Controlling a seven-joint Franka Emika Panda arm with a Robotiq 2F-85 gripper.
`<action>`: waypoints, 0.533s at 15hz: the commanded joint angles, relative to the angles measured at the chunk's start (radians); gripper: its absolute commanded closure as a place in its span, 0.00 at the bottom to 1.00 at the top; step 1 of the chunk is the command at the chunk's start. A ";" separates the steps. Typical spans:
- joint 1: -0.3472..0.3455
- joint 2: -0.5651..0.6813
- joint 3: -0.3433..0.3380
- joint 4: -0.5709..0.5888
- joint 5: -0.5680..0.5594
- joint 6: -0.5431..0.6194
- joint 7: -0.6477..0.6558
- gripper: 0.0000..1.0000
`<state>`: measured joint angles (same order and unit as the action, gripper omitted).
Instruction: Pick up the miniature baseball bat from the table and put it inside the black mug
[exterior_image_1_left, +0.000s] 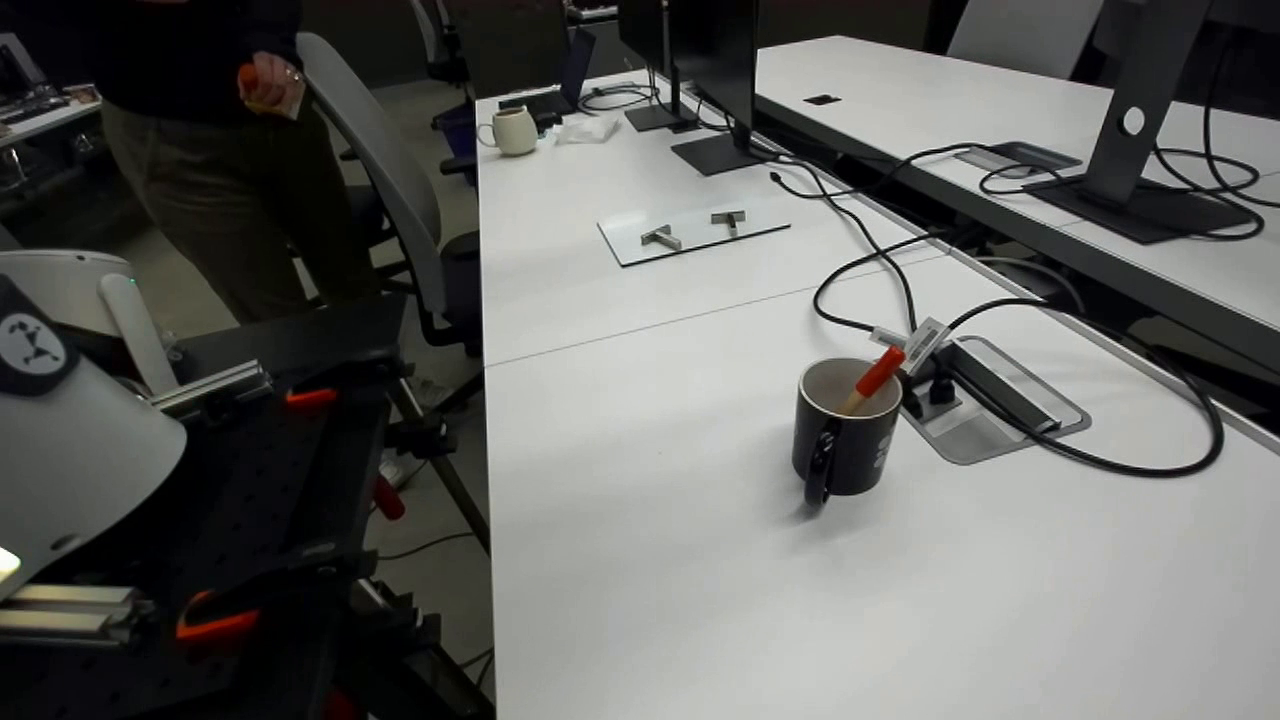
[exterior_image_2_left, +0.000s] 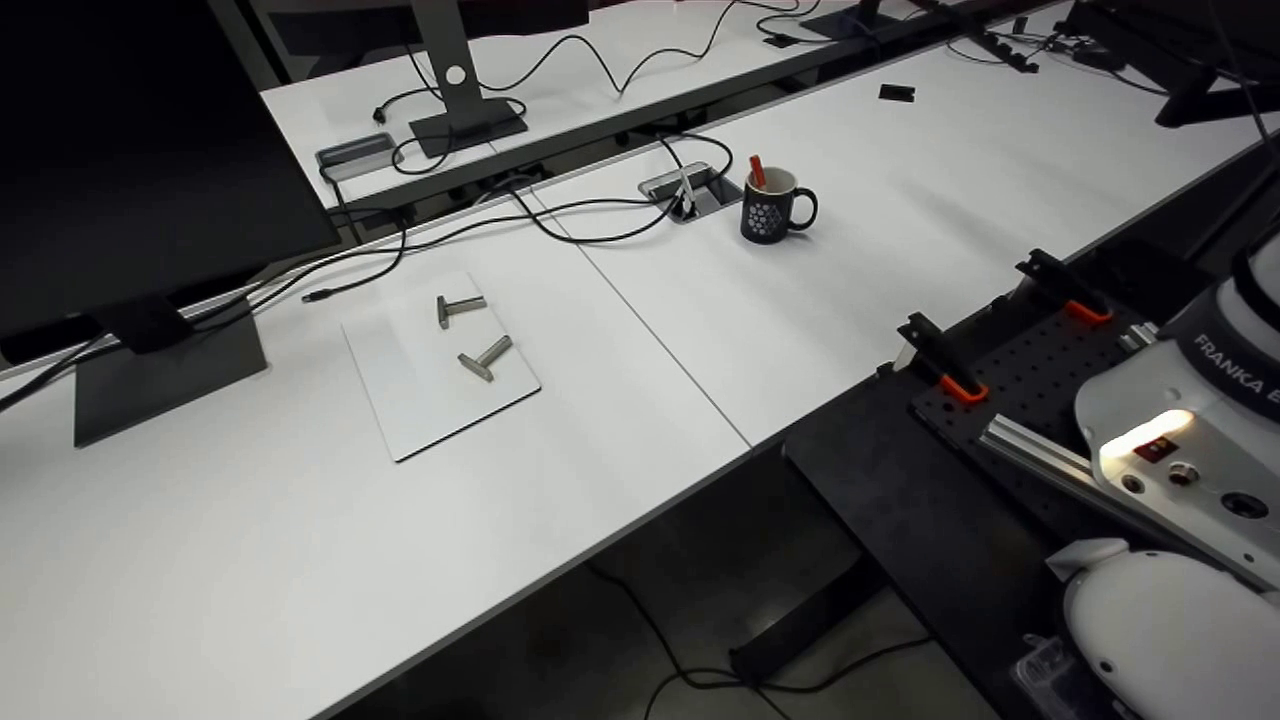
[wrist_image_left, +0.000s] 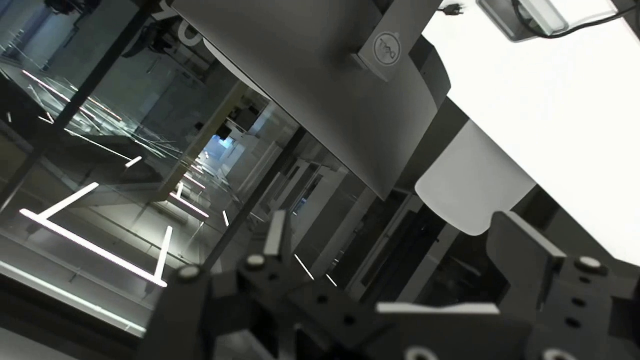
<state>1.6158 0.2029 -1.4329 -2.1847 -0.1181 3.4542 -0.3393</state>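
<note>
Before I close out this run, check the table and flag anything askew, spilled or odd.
Nothing looks spilled or damaged: the black mug stands upright on the table, the miniature baseball bat leaning inside it. At most, the black cables look untidy, sprawling in loops beside the mug.

Office: desks (exterior_image_1_left: 620, 560), monitors (exterior_image_2_left: 150, 150), chairs (exterior_image_1_left: 385, 170)

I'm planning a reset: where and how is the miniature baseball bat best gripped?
Probably the red end of the miniature baseball bat, from above, over the rim of the black mug opposite the handle. That end pokes out of the mug; the lower part is inside. The bat leans toward the cable box, away from the handle, so that side likely leaves the end effector more room.
</note>
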 joint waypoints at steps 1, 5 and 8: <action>-0.011 -0.082 -0.021 -0.003 0.005 0.000 -0.020 0.00; -0.033 -0.117 -0.043 -0.006 0.012 -0.001 -0.017 0.00; -0.047 -0.140 -0.054 0.013 0.033 -0.001 -0.003 0.00</action>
<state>1.5679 0.1132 -1.4776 -2.1870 -0.1082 3.4531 -0.3372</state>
